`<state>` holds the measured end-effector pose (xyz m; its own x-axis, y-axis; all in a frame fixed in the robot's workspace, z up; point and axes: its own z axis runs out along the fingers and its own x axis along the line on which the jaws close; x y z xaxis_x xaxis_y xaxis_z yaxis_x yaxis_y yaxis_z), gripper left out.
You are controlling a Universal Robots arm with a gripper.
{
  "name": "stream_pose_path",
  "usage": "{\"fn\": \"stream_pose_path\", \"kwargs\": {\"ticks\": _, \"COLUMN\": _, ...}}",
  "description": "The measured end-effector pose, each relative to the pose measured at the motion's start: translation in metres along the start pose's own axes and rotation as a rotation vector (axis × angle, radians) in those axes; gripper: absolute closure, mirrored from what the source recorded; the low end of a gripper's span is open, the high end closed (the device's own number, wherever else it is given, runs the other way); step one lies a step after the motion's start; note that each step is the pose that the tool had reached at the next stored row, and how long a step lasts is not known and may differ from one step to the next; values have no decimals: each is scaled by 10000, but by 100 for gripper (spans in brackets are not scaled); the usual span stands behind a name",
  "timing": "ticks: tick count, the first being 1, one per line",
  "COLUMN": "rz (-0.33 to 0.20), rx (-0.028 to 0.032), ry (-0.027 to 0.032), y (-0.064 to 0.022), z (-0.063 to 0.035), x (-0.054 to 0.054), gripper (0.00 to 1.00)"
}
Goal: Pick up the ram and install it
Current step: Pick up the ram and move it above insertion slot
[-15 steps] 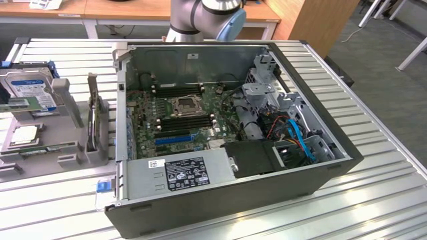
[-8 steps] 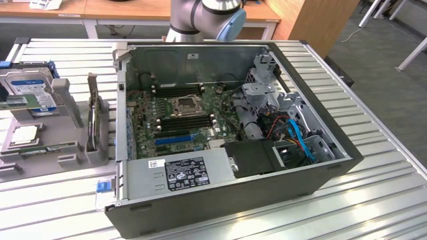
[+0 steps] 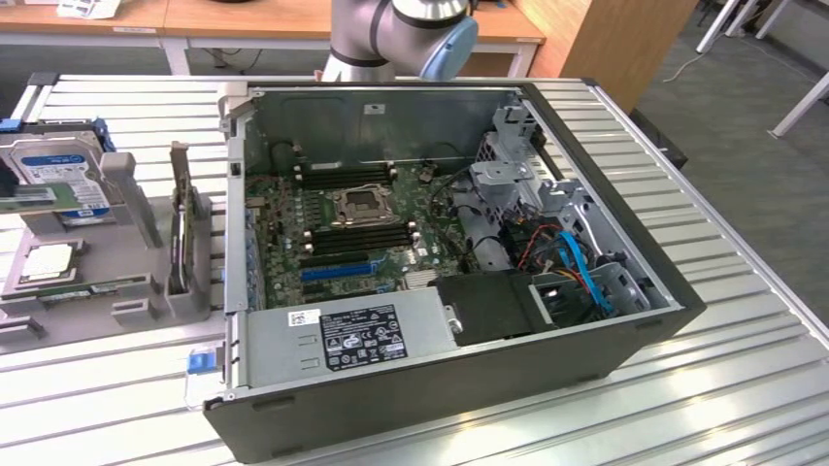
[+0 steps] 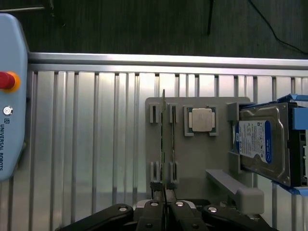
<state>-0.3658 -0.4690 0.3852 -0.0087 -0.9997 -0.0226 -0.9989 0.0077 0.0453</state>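
Note:
The ram (image 3: 182,225) is a thin green board held in the air over a grey holder (image 3: 130,243) at the exterior view's left, beside the open computer case (image 3: 596,146). In the wrist view the ram (image 4: 163,139) appears as a narrow line running along the holder (image 4: 197,159). My gripper (image 4: 163,202) holds the ram above the holder. Its dark fingers are shut on the thin board. Black memory slots (image 3: 360,238) lie on the motherboard around the processor socket (image 3: 356,204).
A blue-labelled hard drive (image 3: 58,175) (image 4: 262,142) and a silver processor chip (image 4: 201,119) rest on the same holder. A pale blue teach pendant (image 4: 9,96) lies on the slatted metal table (image 4: 96,144). A power supply (image 3: 349,335) and cables (image 3: 583,262) crowd the case.

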Motion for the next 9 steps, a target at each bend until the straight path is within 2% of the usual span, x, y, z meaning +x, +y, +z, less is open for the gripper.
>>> {"fn": "stream_pose_path", "kwargs": {"ticks": 9, "rz": 1, "rx": -24, "ry": 0, "y": -146, "z": -8, "x": -1, "gripper": 88}}
